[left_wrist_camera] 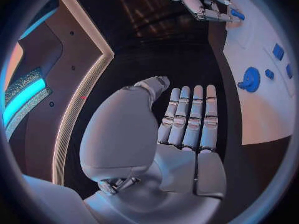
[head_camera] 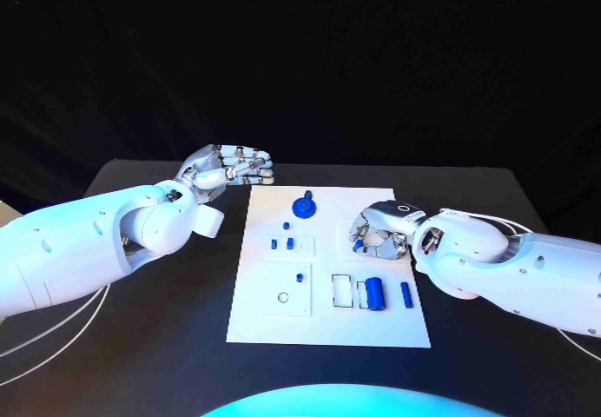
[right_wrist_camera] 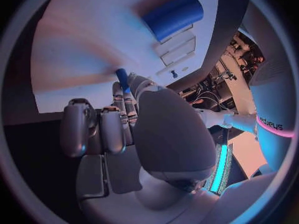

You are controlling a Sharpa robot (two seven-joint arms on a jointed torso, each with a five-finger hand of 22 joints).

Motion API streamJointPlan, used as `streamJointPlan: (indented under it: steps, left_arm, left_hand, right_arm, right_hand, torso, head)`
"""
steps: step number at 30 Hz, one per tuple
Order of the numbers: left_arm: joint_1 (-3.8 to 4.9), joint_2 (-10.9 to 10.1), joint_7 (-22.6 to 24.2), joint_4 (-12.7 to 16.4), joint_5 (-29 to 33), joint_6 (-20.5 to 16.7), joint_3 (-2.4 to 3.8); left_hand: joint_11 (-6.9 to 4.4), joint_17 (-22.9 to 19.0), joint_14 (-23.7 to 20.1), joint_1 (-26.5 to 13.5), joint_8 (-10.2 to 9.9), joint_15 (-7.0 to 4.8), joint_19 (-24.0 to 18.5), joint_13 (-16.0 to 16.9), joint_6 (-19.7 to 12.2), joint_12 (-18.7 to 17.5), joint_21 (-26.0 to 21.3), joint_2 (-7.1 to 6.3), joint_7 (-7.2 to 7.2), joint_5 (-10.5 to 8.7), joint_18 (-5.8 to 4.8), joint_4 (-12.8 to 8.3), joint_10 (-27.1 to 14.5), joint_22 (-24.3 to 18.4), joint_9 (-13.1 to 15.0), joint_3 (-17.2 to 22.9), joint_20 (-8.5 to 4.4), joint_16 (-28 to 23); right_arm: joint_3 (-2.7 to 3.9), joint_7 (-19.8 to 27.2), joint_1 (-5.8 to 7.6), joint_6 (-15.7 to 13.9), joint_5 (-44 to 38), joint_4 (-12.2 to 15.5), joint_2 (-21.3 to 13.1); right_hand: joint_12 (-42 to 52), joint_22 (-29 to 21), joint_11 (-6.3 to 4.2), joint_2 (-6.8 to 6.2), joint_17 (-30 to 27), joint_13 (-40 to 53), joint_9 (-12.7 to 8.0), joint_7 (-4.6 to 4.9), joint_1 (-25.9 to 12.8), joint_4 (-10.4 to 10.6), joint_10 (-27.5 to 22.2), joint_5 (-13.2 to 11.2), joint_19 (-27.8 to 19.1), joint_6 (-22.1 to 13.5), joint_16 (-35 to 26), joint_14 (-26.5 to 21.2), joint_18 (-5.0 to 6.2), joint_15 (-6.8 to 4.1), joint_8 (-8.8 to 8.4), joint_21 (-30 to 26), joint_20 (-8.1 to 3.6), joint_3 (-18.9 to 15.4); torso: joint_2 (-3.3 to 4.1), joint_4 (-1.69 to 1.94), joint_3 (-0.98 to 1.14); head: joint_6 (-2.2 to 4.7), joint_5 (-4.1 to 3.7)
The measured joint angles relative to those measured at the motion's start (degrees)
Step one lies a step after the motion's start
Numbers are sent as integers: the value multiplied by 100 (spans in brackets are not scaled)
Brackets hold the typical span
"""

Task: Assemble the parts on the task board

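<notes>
A small blue part [right_wrist_camera: 122, 78] is pinched at the fingertips of the right hand [head_camera: 379, 233], held over the task board [head_camera: 376, 326], presumably for insertion. The left hand [head_camera: 232, 167] is kept empty, fingers extended, off the board.

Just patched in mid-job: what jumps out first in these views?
The white task board lies mid-table, with a round blue part near its far edge and a blue cylinder near its near edge. The right robot hand is held above the board, pinching a small blue pin. The left robot hand hovers over the black table, holding nothing.
</notes>
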Motion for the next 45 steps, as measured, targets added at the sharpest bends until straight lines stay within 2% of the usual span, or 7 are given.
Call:
streamJointPlan:
  steps: [4, 10, 20, 25, 29, 38, 45]
  left_arm:
    - [0, 0, -4, -2, 0, 3, 0]
    - [0, 0, -8, -7, 0, 7, -1]
    - [0, 1, -13, -12, 0, 11, -1]
    - [0, 0, -15, -12, 0, 12, -1]
    - [0, 0, -17, -13, 0, 13, -2]
    - [-1, 8, -17, -28, 0, 13, -2]
    - [-1, 29, -17, -36, 0, 13, -4]
  left_hand:
    - [0, 0, 19, 0, 0, 19, 0, 0, 0, 0, 0, 0, 0, 0, 0, 0, 0, 0, 0, 0, 0, 0]
    - [0, 0, 19, 0, 0, 19, 0, 0, 0, 0, 0, 0, 0, 0, 0, 0, 0, -7, 0, 0, 0, -23]
    - [0, 5, 40, 0, 0, -2, 0, 0, 0, -22, -26, 0, 0, 0, 0, 0, 0, -16, 0, 0, 0, -22]
    - [0, 5, 40, 0, 0, -2, 0, 0, 0, -22, -26, 0, 0, 0, 0, 0, 0, -16, 0, 0, 0, -22]
    - [0, 5, 40, 0, 0, -2, 0, 0, 0, -22, -26, 0, 0, 0, 0, 0, 0, -16, 0, 0, 0, -22]
    - [12, 5, 39, 0, 0, -2, 0, 0, 0, -22, -26, 0, 0, 0, 0, 0, 12, -22, 0, 0, 0, -22]
    - [21, 5, 39, 0, 0, -2, 0, 0, 0, -22, -26, 0, 0, 0, 0, 0, 21, -26, 0, 0, 0, -22]
  right_arm:
    - [-1, -31, -3, -4, -50, 6, 1]
    - [0, -75, -8, -31, -107, 32, -1]
    - [-2, -122, -16, -123, -189, 73, -8]
    - [-3, -132, -16, -232, -215, 156, -51]
    - [-1, -145, 17, -301, -218, 292, -131]
    - [39, -174, 233, -377, -134, 786, -331]
    - [45, -179, 267, -417, -49, 1078, -208]
  right_hand:
    - [-11, 0, -1, 28, -2, -6, 27, 5, 28, -23, 102, -33, 0, 76, 0, 21, 0, -21, 43, 34, 0, 185]
    - [-69, 0, -9, 27, -2, 10, 89, -27, 27, -103, 277, -49, -2, 189, 24, 12, -65, -54, 112, 98, -6, 435]
    - [-95, 4, 147, 4, 1, 23, 203, -62, 4, -381, 433, -157, -1, 326, 48, 11, -68, -133, 247, 255, -83, 773]
    - [-67, 4, 175, 4, 6, 23, 225, -69, 4, -459, 460, -182, -3, 333, 48, 11, -69, -133, 248, 279, -85, 852]
    - [-67, 4, 204, 4, 5, 23, 239, -70, 4, -500, 489, -193, -2, 334, 48, 11, -69, -132, 248, 316, -124, 892]
    - [-68, 3, 213, 3, 0, 23, 262, -56, 3, -523, 498, -215, -1, 348, 48, 11, -69, -132, 248, 316, -124, 915]
    - [-98, 3, 227, 3, -9, 23, 264, -49, 3, -581, 512, -232, -2, 355, 47, 11, -69, -131, 248, 316, -124, 972]
  torso:
    - [0, 0, 2]
    - [1, -3, 4]
    - [1, 3, 0]
    - [1, 3, -3]
    - [-1, 3, -7]
    - [-10, 0, -10]
    - [-14, -7, -7]
  head:
    - [-5, -4]
    - [-7, -12]
    - [-5, -19]
    - [4, -19]
    - [2, -19]
    - [5, 5]
    - [34, 53]
